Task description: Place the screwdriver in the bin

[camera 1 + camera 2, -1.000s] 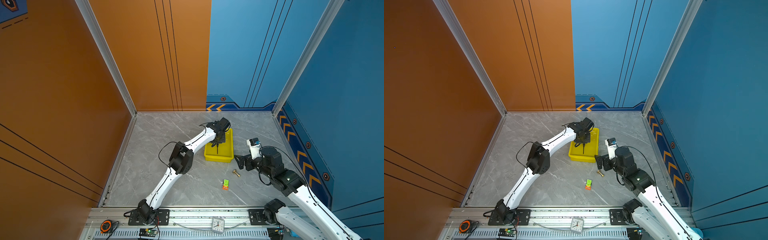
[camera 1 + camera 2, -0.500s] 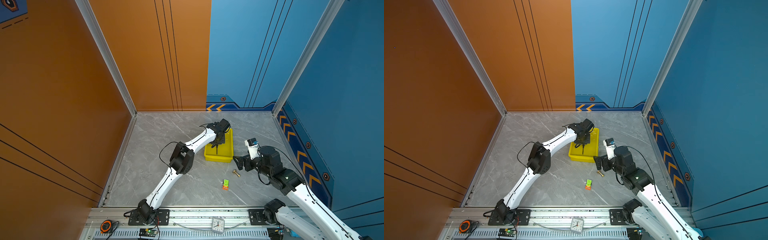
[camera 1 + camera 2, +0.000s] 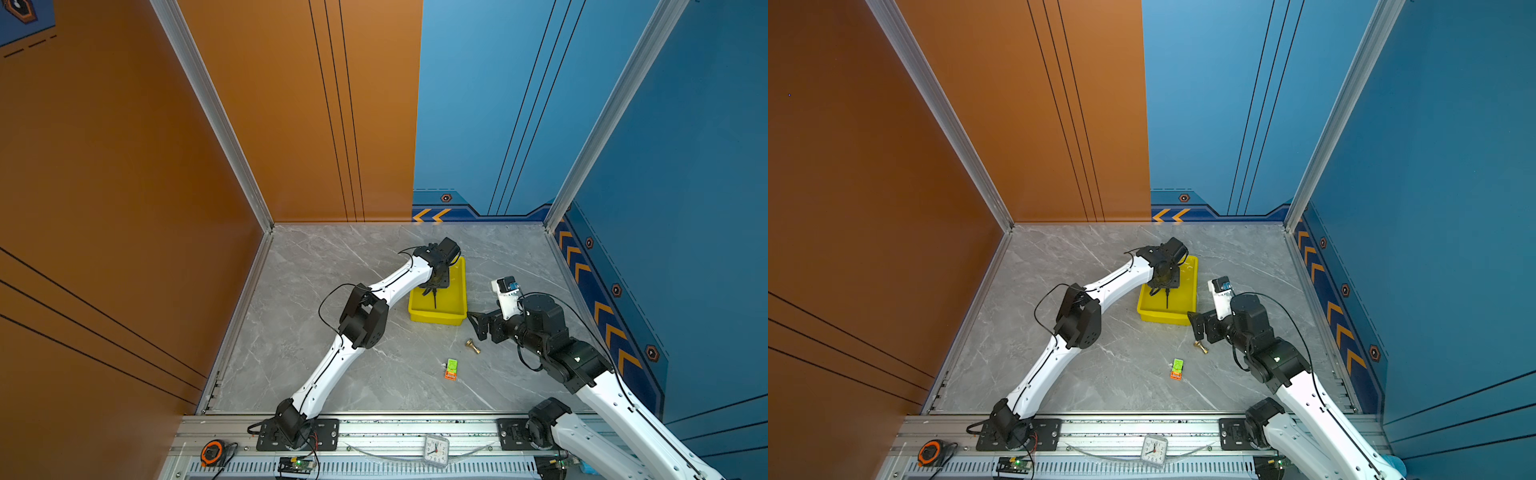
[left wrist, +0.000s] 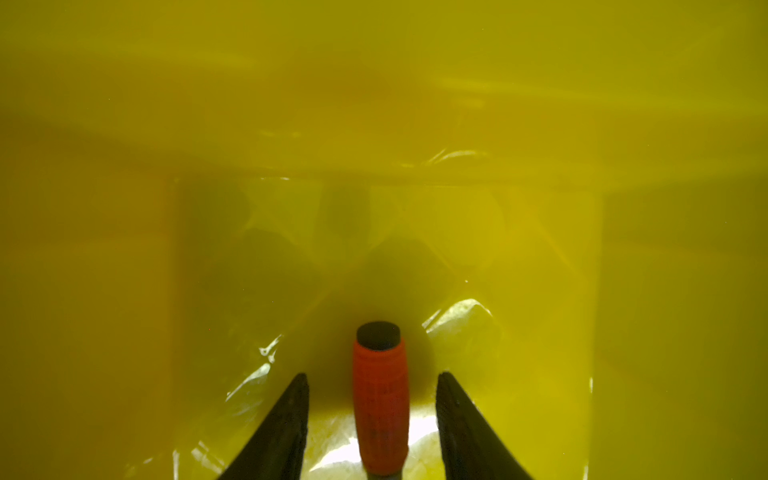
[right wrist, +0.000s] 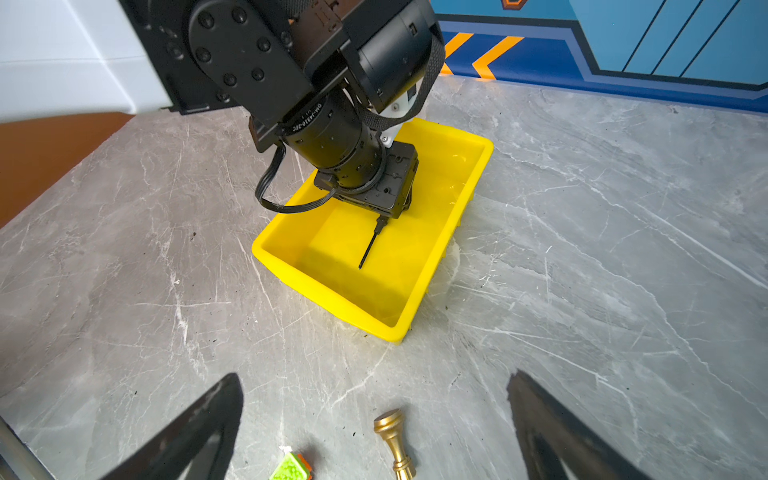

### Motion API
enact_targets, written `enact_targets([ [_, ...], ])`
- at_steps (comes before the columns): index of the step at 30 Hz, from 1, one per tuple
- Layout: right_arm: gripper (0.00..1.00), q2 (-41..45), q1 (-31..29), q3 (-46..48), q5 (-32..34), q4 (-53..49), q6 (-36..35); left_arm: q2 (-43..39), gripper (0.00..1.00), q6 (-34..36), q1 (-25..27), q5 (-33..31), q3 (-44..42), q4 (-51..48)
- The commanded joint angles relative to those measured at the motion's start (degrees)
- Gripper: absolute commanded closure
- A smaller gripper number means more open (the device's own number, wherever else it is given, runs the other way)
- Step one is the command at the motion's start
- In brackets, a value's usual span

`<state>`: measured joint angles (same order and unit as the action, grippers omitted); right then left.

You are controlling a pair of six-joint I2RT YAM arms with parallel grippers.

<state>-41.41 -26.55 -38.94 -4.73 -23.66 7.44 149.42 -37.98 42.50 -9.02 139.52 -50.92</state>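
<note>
Since the earlier frames the right arm has edged slightly toward the bin (image 3: 436,319), while the left arm stays reached over it. In the left wrist view you see the left pincer (image 4: 372,376) with its fingers (image 4: 286,424) moderately apart and clear of the screwdriver (image 4: 380,399) on each side. Yellow bin floor shows in both gaps, so nothing is gripped. The screwdriver's orange-red handle sits between those fingers, within the bin's walls. You cannot tell whether it rests flat on the floor. In both top views its thin black shaft points out from under the pincer toward the bin's near end. The right pincer (image 5: 374,376) is spread wide and empty, above the desk (image 3: 311,266) just beside the bin's near right corner. A brass fitting (image 3: 472,345) lies on the desk near it, and a green-orange block (image 3: 451,369) lies nearer the arm bases, apart from both
</note>
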Motion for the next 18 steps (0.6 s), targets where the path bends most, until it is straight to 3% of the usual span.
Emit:
enact_targets([
  [1, 0.00, 1.4, 0.4, -0.1, 1.4, -0.5, -0.4, -6.3, 0.45, 1.6, 1.2, -1.2, -0.6, -1.0],
  [9, 0.00, 3.6, 0.4, 0.8, 6.7, -0.4, 1.6, -16.2, 0.31, 2.2, 3.7, -2.7, -7.5, -1.1],
  [14, 0.00, 5.3, 0.4, 1.3, 7.8, 0.5, 2.4, -23.6, 0.15, 2.3, 5.0, -4.5, -13.9, -1.0],
  [16, 0.00, 6.1, 0.4, 1.2, 7.9, 0.5, 3.0, -26.7, 0.01, 2.8, 5.4, -5.4, -16.8, -1.0],
  [18, 0.00, 6.9, 0.4, 1.2, 7.6, 0.5, 3.6, -30.0, 0.02, 3.6, 5.6, -6.1, -20.2, -0.4],
])
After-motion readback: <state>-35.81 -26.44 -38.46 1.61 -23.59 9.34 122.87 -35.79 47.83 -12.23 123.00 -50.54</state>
